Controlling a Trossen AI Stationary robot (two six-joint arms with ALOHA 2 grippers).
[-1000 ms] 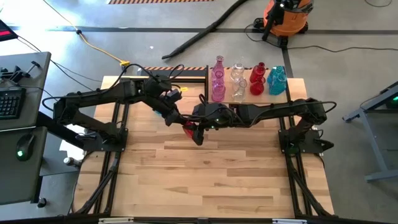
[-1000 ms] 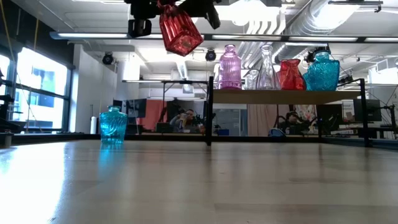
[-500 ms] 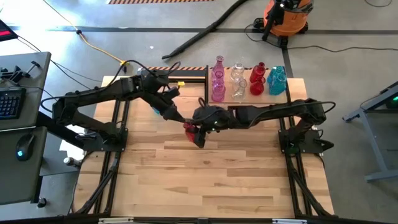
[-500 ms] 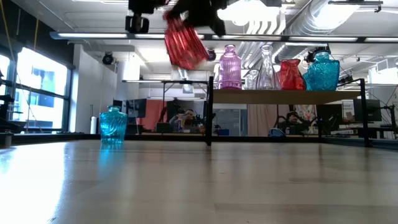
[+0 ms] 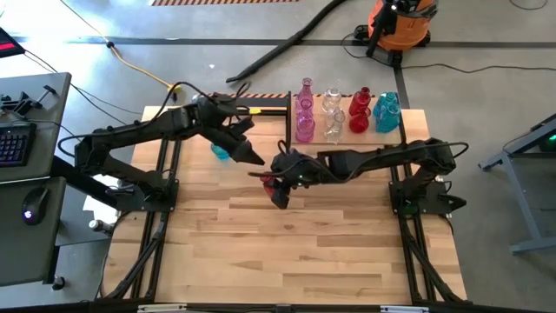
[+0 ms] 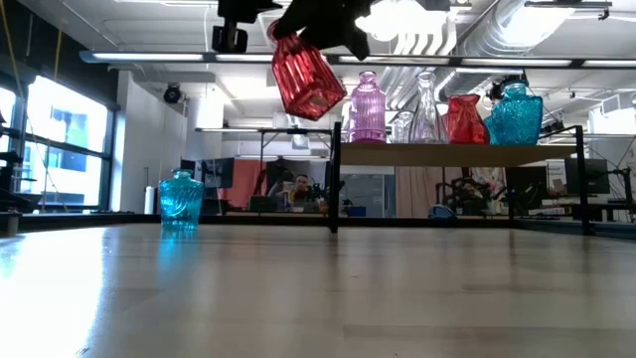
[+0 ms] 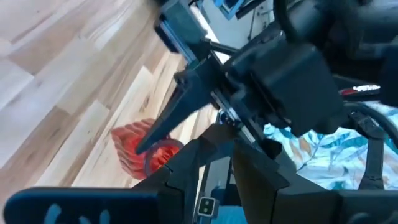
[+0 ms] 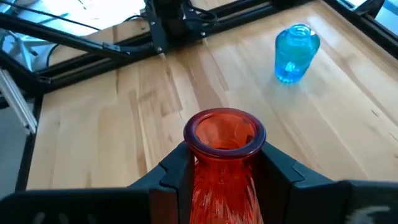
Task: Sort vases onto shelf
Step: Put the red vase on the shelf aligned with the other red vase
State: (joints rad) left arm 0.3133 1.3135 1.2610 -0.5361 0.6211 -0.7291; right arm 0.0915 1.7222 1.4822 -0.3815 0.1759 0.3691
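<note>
Bare tabletop (image 5: pixel 295 252) ahead, right gripper (image 8: pixel 219 163) clamping red vase (image 6: pixel 306 78) aloft, left gripper (image 5: pixel 254 159) open alongside.

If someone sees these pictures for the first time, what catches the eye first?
The ribbed red glass vase hangs tilted, high above the table, clamped by its neck in the right pincer. Behind it, pink, clear, red and teal vases crowd the raised light-wood shelf, while one squat teal glass vase stands alone on the tabletop.
</note>
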